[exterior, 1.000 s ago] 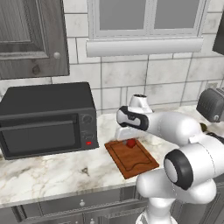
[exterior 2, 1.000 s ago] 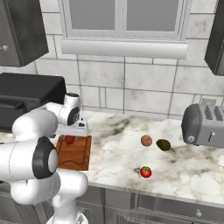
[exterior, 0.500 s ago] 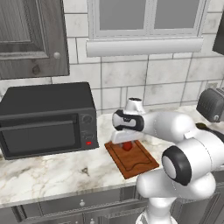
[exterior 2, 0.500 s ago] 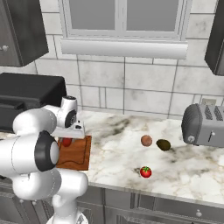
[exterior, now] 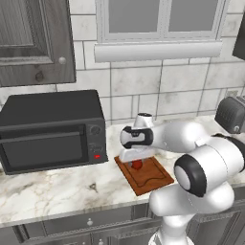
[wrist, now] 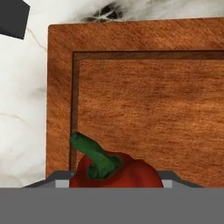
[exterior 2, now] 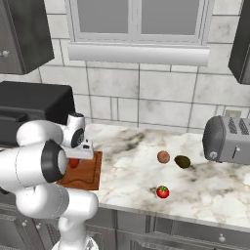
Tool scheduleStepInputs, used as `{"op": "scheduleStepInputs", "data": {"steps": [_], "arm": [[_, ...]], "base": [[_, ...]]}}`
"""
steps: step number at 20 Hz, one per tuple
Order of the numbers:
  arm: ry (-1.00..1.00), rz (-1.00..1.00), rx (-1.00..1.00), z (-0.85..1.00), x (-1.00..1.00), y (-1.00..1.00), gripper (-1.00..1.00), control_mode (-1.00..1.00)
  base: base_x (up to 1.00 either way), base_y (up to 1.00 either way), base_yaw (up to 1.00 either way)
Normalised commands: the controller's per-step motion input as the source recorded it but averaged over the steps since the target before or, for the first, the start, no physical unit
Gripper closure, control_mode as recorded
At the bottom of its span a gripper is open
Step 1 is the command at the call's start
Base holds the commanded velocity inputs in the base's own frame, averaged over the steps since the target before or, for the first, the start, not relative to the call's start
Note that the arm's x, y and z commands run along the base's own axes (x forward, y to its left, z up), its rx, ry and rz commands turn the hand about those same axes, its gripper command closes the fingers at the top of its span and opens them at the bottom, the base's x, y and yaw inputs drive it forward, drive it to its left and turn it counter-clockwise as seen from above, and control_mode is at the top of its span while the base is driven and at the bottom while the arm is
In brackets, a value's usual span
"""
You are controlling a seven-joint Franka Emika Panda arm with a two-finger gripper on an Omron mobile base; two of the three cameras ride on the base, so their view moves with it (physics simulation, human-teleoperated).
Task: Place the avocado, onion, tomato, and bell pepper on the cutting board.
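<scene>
**Mia:** What is the biggest thing here?

**Ben:** The long white marble counter [exterior 2: 146,161]. On it sits the big black microwave oven [exterior: 50,129], and far off on the other side a grey metal toaster [exterior 2: 228,139].

**Mia:** And the flat reddish-brown wooden cutting board [exterior: 155,177]?

**Ben:** It lies on the counter just beside the microwave. The white robot arm's gripper [exterior: 136,160] hangs right over it.

**Mia:** What is new since a moment ago?

**Ben:** The hand has come down lower. A second ago it held the dark red bell pepper with the green stem [exterior: 137,165] up above the board. Now the pepper is right down at the wood, near the back corner of the board.

**Mia:** Is the hand holding it?

**Ben:** Yes, the two fingers are squeezed shut on the bell pepper. I think the robot can let go now.

**Mia:** And the rest?

**Ben:** They wait on the bare counter, well apart from the board. The round tan-pink onion [exterior 2: 163,156] sits just beside the dark, almost black avocado [exterior 2: 182,161]. The bright red tomato with the green cap [exterior 2: 162,192] is nearer the front edge. So I think one is nearly done and three are left.
</scene>
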Motion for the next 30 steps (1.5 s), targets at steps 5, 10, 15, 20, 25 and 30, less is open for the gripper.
{"op": "scheduleStepInputs", "data": {"steps": [5,10,15,20,25,30], "arm": [[0.00,0.00,0.00,-0.28,0.00,0.00,1.00,-1.00],[0.00,0.00,0.00,-0.21,0.00,0.00,-1.00,-1.00],[-0.01,0.00,0.00,0.00,-0.12,0.00,-1.00,-1.00],[-0.02,0.00,0.00,0.00,-0.12,0.00,-1.00,-1.00],[-0.05,0.00,0.00,0.17,-0.07,0.00,-1.00,-1.00],[-0.10,0.00,0.00,0.63,-0.02,0.00,-1.00,-1.00]], "base": [[0.00,0.00,0.00],[0.00,0.00,0.00],[0.00,0.00,0.00],[0.00,0.00,0.00],[0.00,0.00,0.00],[0.00,0.00,0.00]]}}
